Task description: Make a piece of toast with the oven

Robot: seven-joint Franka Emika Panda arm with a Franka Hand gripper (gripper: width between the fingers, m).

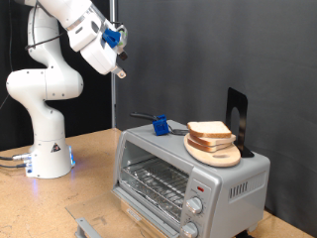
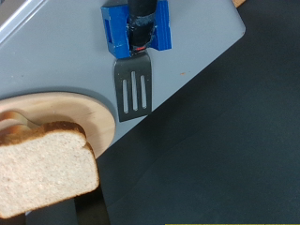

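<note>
The silver-grey oven (image 1: 213,183) stands at the exterior view's lower right, with its wire rack (image 1: 154,183) showing through the front. On its top lies a round wooden plate (image 1: 226,159) with two near-identical bread slices stacked on it; the upper slice is the piece of toast (image 1: 210,129). My gripper (image 1: 119,67) hangs high in the air above and to the exterior view's left of the oven, holding nothing. The wrist view shows no fingers. It looks down on the oven top (image 2: 56,47), the plate (image 2: 80,112) and the toast (image 2: 42,173).
A spatula with a black handle in a blue block (image 1: 158,125) and a black slotted blade lies on the oven top beside the plate; it also shows in the wrist view (image 2: 133,89). A black upright stand (image 1: 236,117) rises behind the plate. The oven knobs (image 1: 195,206) are at its right front.
</note>
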